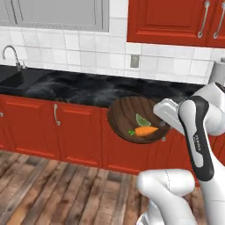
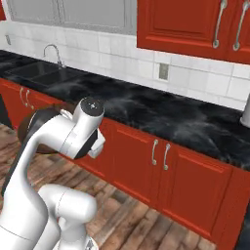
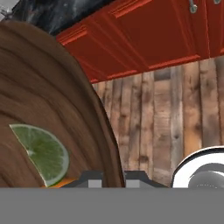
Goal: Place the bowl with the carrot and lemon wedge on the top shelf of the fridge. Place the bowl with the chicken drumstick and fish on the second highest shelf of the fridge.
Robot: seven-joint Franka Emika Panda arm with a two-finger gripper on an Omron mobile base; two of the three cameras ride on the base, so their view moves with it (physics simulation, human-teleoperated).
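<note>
Claw (image 3: pixel 113 178) is clamped on the wooden bowl (image 1: pixel 132 115)'s rim at its 3 o'clock, held in mid-air off the worktop (image 1: pixel 88 90), so any tilt could roll the carrot (image 1: pixel 144 130) and lemon wedge (image 3: pixel 43 151) out.

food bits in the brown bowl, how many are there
2. The carrot lies near the front rim of the bowl with the carrot and lemon wedge; the lemon wedge sits just behind it, touching or nearly so. Nothing else seems hidden inside.

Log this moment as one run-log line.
phase: carrying | gripper: shut on wooden bowl rim | contents: carrot, lemon wedge | bowl: off the counter
</note>
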